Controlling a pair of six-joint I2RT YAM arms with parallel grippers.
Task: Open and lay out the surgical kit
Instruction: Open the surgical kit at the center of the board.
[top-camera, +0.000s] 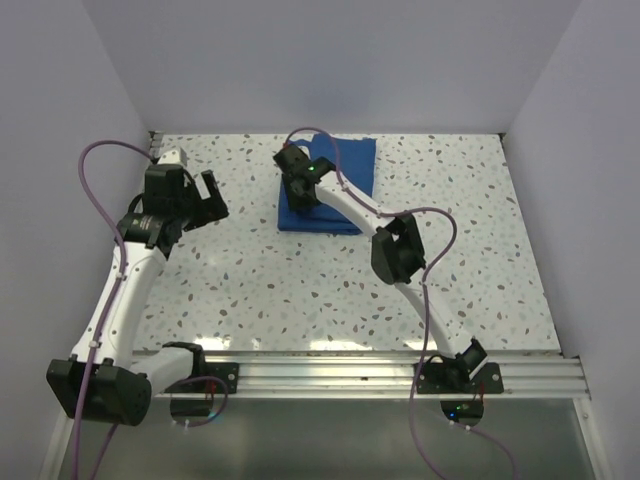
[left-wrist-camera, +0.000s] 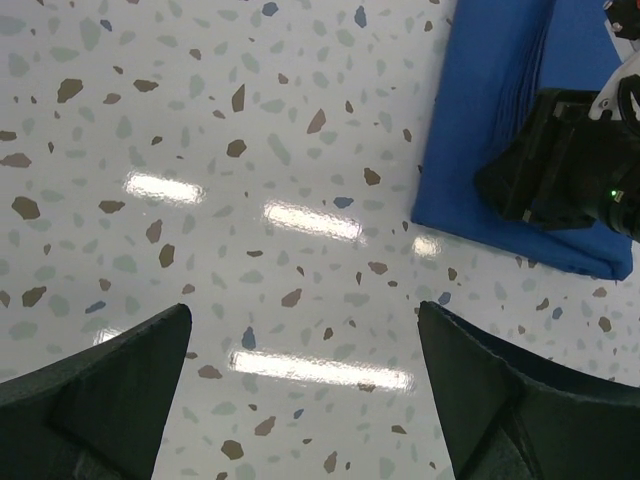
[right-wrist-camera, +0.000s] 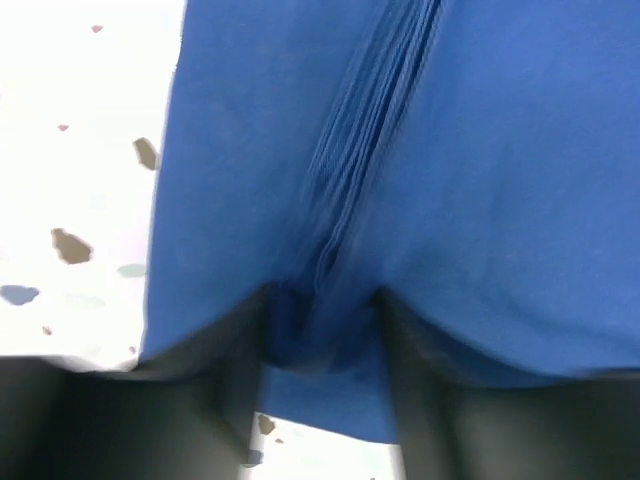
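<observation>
The royal-blue cloth wrap lies folded as a flat rectangle at the back middle of the speckled table. My right gripper is down on its near left part. In the right wrist view the gripper is closing on a bunched fold of the cloth, its fingers still apart. My left gripper is open and empty above bare table, left of the cloth. In the left wrist view the cloth and the right gripper show at the upper right. The steel tray and instruments are hidden.
White walls close the table at the back and both sides. A metal rail with the arm bases runs along the near edge. The right arm's purple cable loops over the cloth.
</observation>
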